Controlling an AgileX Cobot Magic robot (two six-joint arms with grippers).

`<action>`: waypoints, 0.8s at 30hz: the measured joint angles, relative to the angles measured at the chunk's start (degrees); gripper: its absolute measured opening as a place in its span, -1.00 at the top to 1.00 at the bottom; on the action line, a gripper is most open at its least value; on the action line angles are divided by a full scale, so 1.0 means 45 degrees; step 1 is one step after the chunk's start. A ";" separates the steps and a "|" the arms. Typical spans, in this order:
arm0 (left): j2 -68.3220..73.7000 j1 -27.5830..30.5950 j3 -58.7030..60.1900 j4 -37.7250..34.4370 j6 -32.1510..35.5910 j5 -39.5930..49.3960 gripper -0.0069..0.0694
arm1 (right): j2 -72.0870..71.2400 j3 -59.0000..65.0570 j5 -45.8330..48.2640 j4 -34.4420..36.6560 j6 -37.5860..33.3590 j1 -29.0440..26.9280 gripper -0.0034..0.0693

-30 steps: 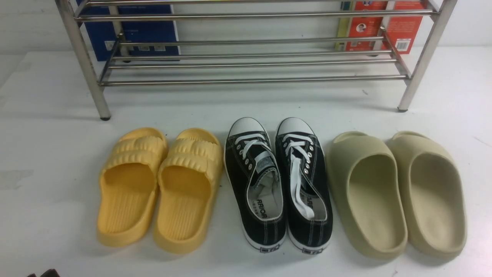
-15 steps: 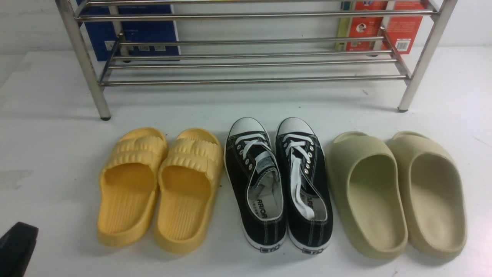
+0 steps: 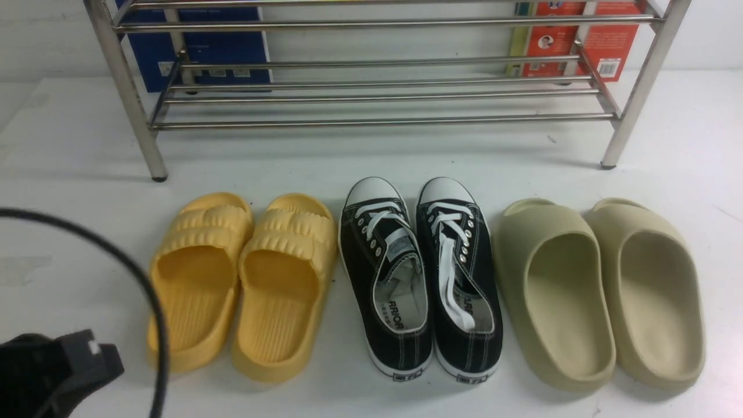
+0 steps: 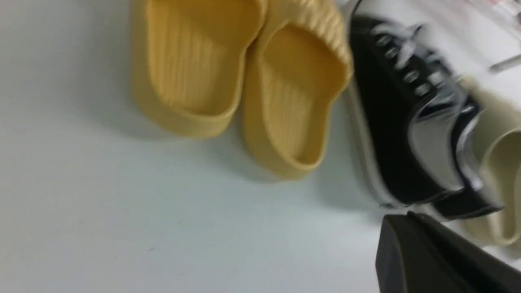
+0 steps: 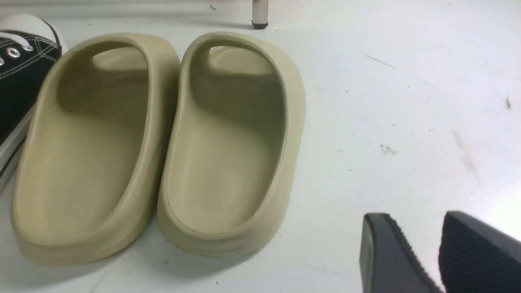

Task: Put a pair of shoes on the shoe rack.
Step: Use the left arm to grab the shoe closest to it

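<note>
A matte white surface [image 3: 75, 145] fills the front view. It carries faint grey smudges near the 9 o'clock edge, and the right wrist view shows dark specks and scuffs on it. Behind it runs a pale wall [image 3: 35, 35]. The stainless-steel shoe rack [image 3: 377, 122] stands at 12 o'clock on round legs, and nothing lies on the rails in view. Behind the rack a blue box [image 3: 203, 52] stands at 11 o'clock and a red box [image 3: 603, 40] at 1 o'clock.

The black canvas sneakers [image 3: 421, 278] sit side by side on the surface at centre. Their white toe caps point to 12 o'clock, toward the rack, and they stand clear of it. Yellow ribbed slides [image 3: 284, 238] lie at their 9 o'clock and beige-olive foam slides [image 3: 598, 290] at their 3 o'clock.

The left arm [image 3: 58, 366] shows at 7 o'clock in the front view, with a black cable [image 3: 133, 273] arching over it. The left wrist view is blurred and shows only one dark part of the left gripper [image 4: 407, 244] near the sneakers' heels. Its jaws are shut.

The right gripper [image 5: 419, 221] hangs over bare surface on the far side of the foam slides from the sneakers. Its ribbed fingers [image 5: 480, 252] are slightly apart and hold nothing.
</note>
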 joint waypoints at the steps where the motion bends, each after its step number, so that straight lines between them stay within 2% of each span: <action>1: 0.0345 0.0000 -0.0137 0.0129 0.0147 0.0108 0.85 | 0.0000 0.0000 0.0000 0.0000 0.0000 0.0000 0.25; 4: 0.3450 -0.0376 -0.1151 0.0704 0.0848 0.0234 0.85 | 0.0000 0.0000 0.0000 0.0000 0.0000 0.0000 0.25; 5: 0.3450 -0.0376 -0.1202 0.0725 0.0874 0.0210 0.85 | 0.0000 0.0000 0.0000 0.0000 0.0000 0.0000 0.25; 7: 0.5394 -0.1508 -0.1932 0.0862 0.1057 -0.0238 0.85 | 0.0000 0.0000 0.0000 0.0000 0.0000 0.0000 0.25; 10: 0.6426 -0.2762 -0.2544 0.0890 0.1000 -0.0673 0.85 | 0.0000 0.0000 0.0000 0.0000 0.0000 0.0000 0.25; 11: 0.7200 -0.4013 -0.3090 0.0890 0.0618 -0.1049 0.85 | 0.0000 0.0000 0.0000 0.0000 0.0000 0.0000 0.25; 13: 0.7603 -0.4692 -0.3511 0.0914 0.0236 -0.1309 0.85 | 0.0000 0.0000 0.0000 0.0000 0.0000 0.0000 0.25; 15: 0.8788 -0.6400 -0.4482 0.1296 -0.0724 -0.1680 0.85 | 0.0000 0.0000 0.0000 0.0000 0.0000 0.0000 0.25; 17: 0.9719 -0.7364 -0.5160 0.1872 -0.1527 -0.1803 0.85 | 0.0000 0.0000 0.0000 0.0000 0.0000 0.0000 0.25; 20: 1.0916 -0.8197 -0.6000 0.2776 -0.2688 -0.1755 0.85 | 0.0000 0.0000 0.0000 0.0000 0.0000 0.0000 0.25; 23: 1.1777 -0.8478 -0.6688 0.3337 -0.3338 -0.1570 0.85 | 0.0000 0.0000 0.0000 0.0000 0.0000 0.0000 0.25; 24: 1.2359 -0.8510 -0.7157 0.3634 -0.3609 -0.1406 0.77 | 0.0000 0.0000 0.0000 0.0000 0.0000 0.0000 0.25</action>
